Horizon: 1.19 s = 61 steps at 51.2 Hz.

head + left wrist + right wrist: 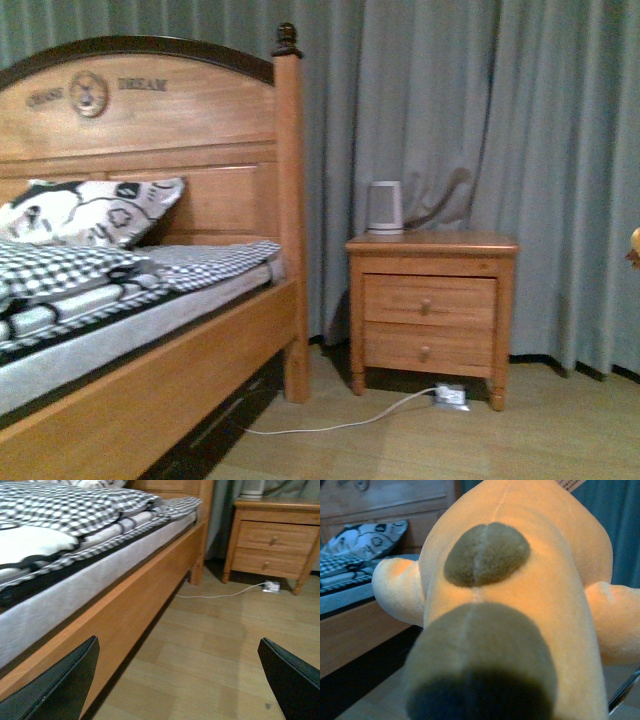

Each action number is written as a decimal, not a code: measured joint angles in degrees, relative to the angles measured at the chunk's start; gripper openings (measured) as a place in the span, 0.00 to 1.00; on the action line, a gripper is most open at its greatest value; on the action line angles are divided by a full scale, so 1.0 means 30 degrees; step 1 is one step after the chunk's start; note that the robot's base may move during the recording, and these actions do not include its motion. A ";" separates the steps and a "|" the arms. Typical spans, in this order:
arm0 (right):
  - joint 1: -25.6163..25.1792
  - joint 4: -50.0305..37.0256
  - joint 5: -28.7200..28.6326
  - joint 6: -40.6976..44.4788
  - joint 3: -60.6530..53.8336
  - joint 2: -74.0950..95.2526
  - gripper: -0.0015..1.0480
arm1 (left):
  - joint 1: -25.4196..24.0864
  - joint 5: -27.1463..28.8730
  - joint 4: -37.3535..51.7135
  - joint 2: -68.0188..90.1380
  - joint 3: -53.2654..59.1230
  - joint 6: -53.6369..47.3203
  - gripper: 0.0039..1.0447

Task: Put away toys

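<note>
The orange-yellow plush animal fills the right wrist view, with brown-grey patches and a stubby limb on each side. My right gripper is shut on it; the plush hides the jaws, and only a dark sliver of one finger shows. In the front view just a small yellow bit of the plush animal peeks in at the right edge. My left gripper is open and holds nothing. Its black fingers stand wide apart above the wooden floor, beside the bed frame.
A wooden bed with checked bedding and a patterned pillow takes up the left. A wooden nightstand with a white device on top stands against grey curtains. A power strip and its white cable lie on the floor.
</note>
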<state>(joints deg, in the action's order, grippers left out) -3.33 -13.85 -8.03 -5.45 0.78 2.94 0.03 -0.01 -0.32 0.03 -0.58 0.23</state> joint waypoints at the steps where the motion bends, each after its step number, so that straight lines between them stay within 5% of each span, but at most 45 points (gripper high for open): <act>1: 0.0000 0.0000 -0.0015 0.0000 0.0000 0.0000 0.10 | 0.0000 0.0015 0.0000 -0.0007 0.0000 0.0000 0.94; 61: -0.0058 0.0000 -0.0102 0.0000 0.0000 0.0000 0.10 | -0.0007 0.0007 0.0000 0.0000 0.0000 0.0000 0.94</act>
<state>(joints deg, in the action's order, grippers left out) -3.51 -13.85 -8.34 -5.45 0.78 2.94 0.01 0.01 -0.32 0.03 -0.58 0.23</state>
